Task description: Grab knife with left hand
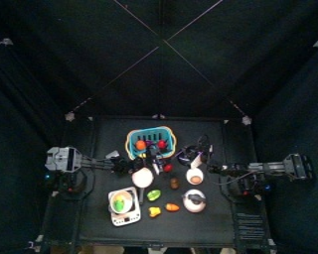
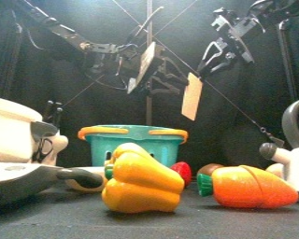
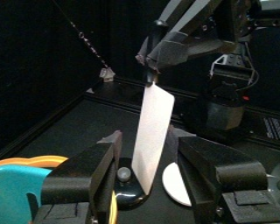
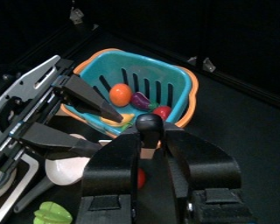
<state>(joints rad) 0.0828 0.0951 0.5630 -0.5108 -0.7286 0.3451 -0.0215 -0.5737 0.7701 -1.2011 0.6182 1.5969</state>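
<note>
- The knife hangs in the air above the table, blade pointing down; the right end effector is clamped on its black handle.
- Held this way, the blade is offered between the two arms, probably for a handover.
- The left end effector is spread wide, its jaws pointing toward the blade without touching it, so nothing is gripped yet.
- Below sit a teal basket, a yellow pepper and a carrot.

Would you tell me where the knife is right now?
The knife hangs blade-down in the right gripper, above the table's middle, in front of the open left fingers.
</note>
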